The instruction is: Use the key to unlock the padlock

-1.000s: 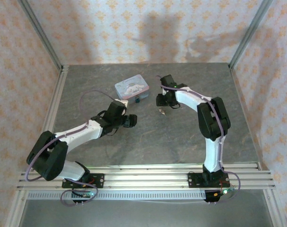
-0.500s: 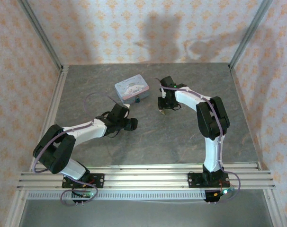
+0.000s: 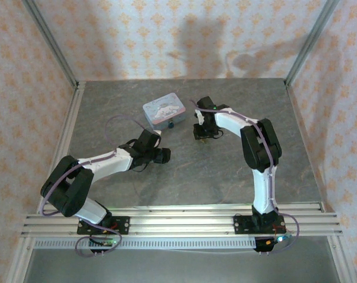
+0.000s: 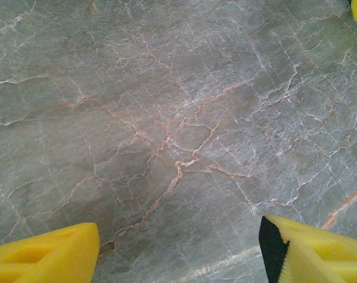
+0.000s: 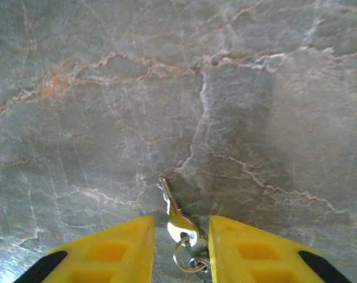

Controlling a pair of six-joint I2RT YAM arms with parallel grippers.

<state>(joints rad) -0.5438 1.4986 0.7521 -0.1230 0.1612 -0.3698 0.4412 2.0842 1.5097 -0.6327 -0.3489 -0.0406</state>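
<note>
White arms (image 3: 102,162) with black joints, purple cables (image 3: 121,118), yellow fingers (image 5: 102,253).

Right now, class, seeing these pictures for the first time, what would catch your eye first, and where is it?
The pale blue cartoon tin stands out near the back middle of the grey stone-patterned table, with the tiny teal padlock by its near edge. In the right wrist view, the small silvery key lies on the table between the bright yellow fingers.
</note>
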